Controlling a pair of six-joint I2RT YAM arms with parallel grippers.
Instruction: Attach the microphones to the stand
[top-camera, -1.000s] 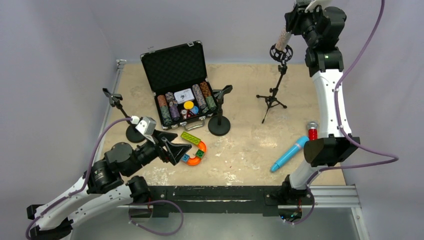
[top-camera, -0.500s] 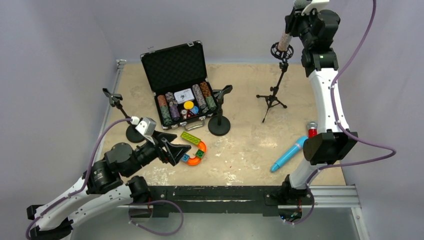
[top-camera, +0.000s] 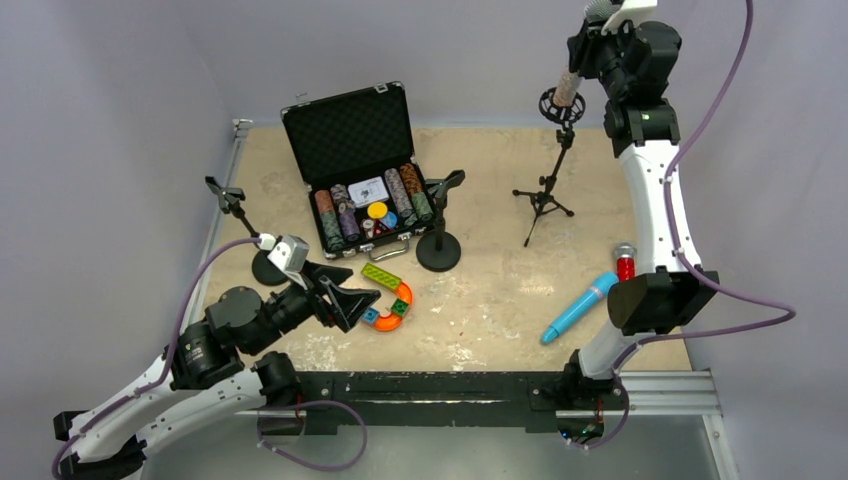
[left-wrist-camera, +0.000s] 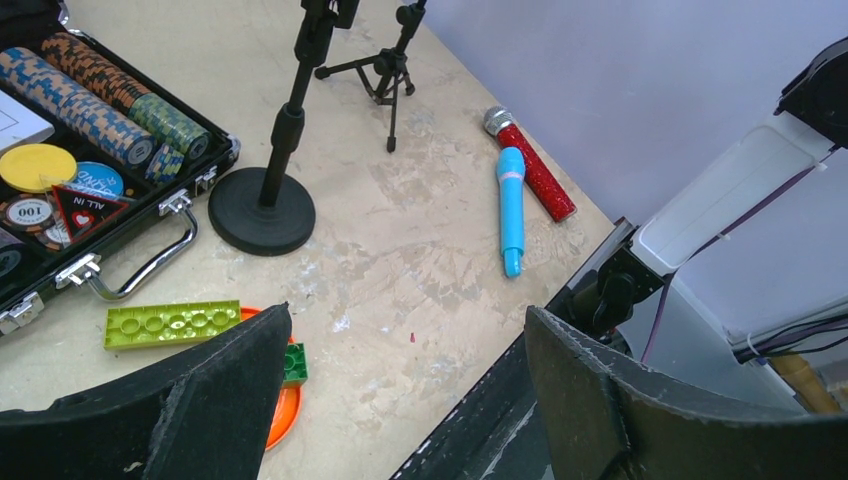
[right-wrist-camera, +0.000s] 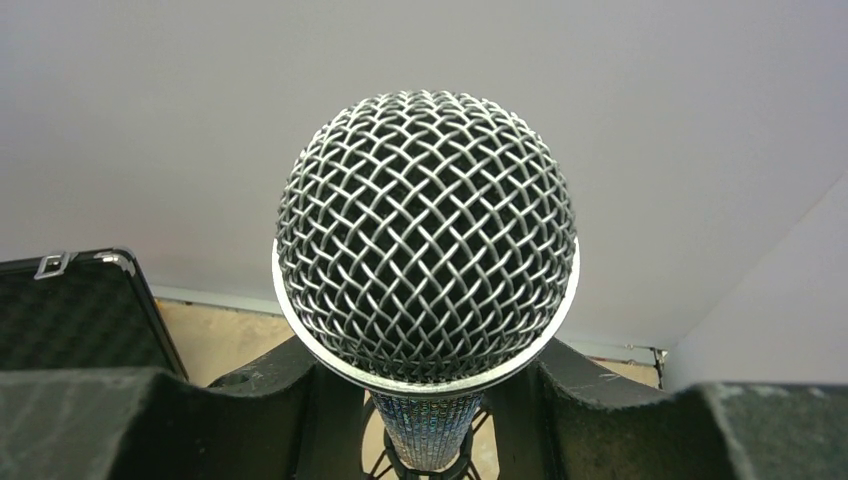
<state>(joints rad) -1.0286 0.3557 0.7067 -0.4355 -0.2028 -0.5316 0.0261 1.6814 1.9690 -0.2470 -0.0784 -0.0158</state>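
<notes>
My right gripper (top-camera: 588, 45) is raised at the back right, shut on a silver-pink glitter microphone (top-camera: 567, 87) just below its grey mesh head (right-wrist-camera: 425, 235). The handle's lower end reaches into the ring holder (top-camera: 562, 107) on top of the black tripod stand (top-camera: 545, 195). A light-blue microphone (top-camera: 580, 307) and a red glitter microphone (top-camera: 625, 263) lie on the table at the front right, also seen as the blue microphone (left-wrist-camera: 511, 210) and red microphone (left-wrist-camera: 530, 170) in the left wrist view. My left gripper (top-camera: 357, 293) hangs open and empty at the front left.
An open black case of poker chips (top-camera: 360, 170) stands at the back middle. Round-base stands are beside it (top-camera: 439, 240) and at the left edge (top-camera: 250, 235). Toy bricks on an orange piece (top-camera: 388, 297) lie under my left gripper (left-wrist-camera: 407, 315).
The right arm has moved down a little, and the microphone's handle now sits slightly lower at the ring. The left arm has not moved.
</notes>
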